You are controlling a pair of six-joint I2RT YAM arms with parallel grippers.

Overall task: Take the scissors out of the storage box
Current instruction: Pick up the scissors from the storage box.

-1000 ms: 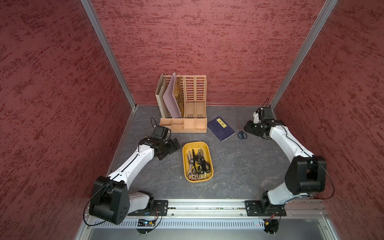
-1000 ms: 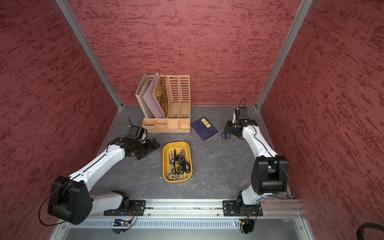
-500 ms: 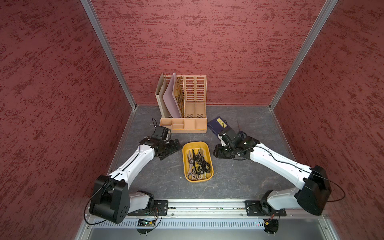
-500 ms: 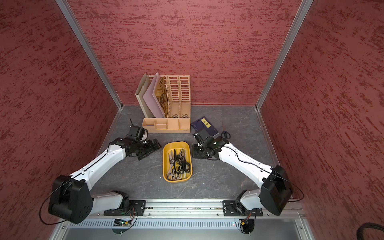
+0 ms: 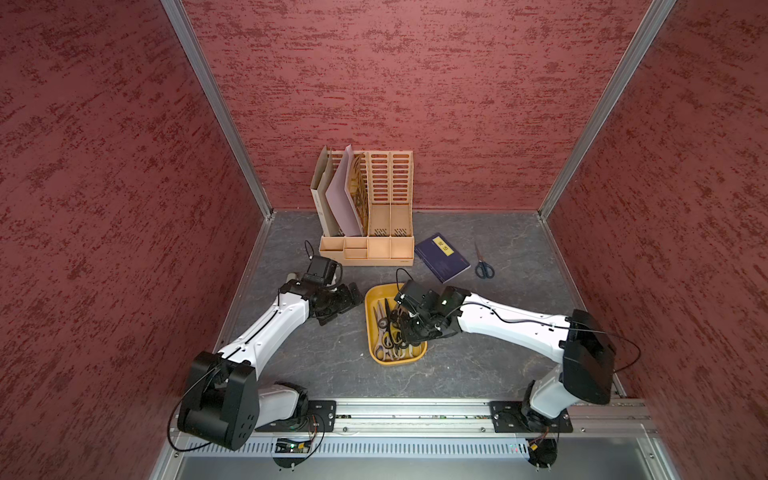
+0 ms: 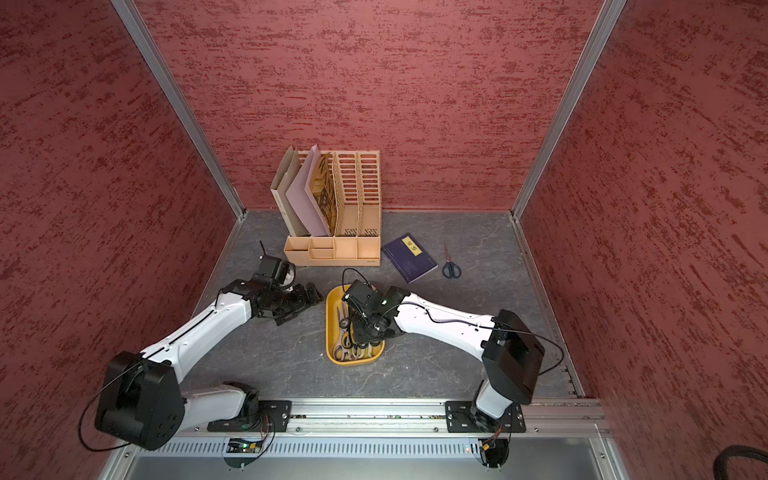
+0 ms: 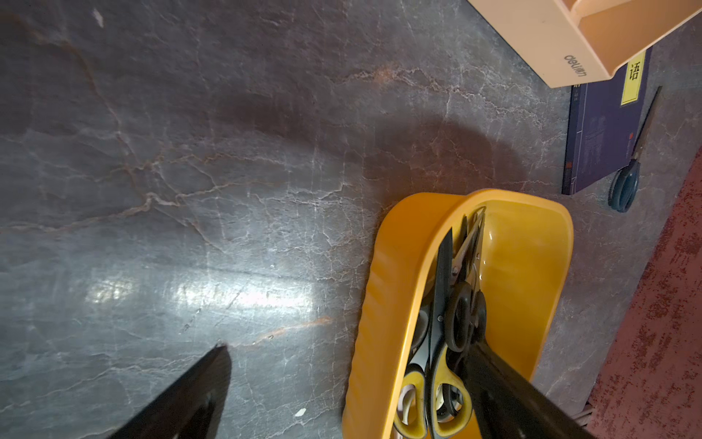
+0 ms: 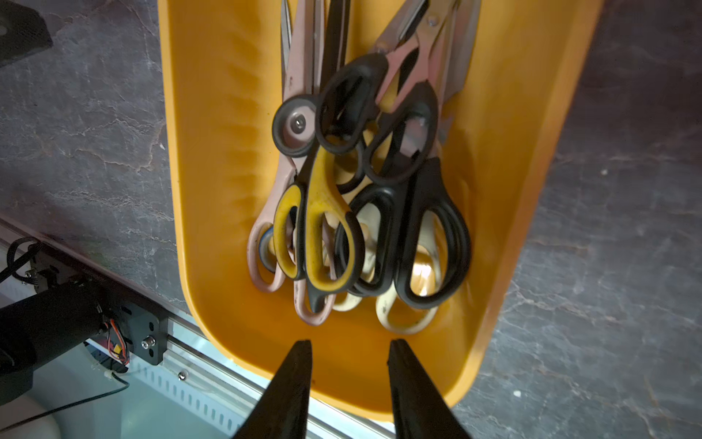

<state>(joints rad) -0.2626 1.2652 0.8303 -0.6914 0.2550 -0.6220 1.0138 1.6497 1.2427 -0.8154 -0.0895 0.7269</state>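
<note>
You're at the reach-in step: your right end effector (image 8: 350, 344) hangs part-spread and empty over the storage box (image 8: 224, 125), the scissors (image 8: 326, 205) heaped just ahead of its tips, so next lower onto one handle and pinch.

From where I stand this is a robotics lab test booth dressed with office props. Red textured wall panels (image 5: 395, 83) meet at bare aluminium posts (image 5: 216, 108). The left arm (image 5: 266, 332) and right arm (image 5: 515, 324) are bolted to a metal rail (image 5: 415, 415) with loose wiring (image 5: 542, 440) showing. A tan file organiser (image 5: 390, 249) and a blue book (image 5: 442, 259) sit on the grey stone-look table (image 5: 478, 365).
</note>
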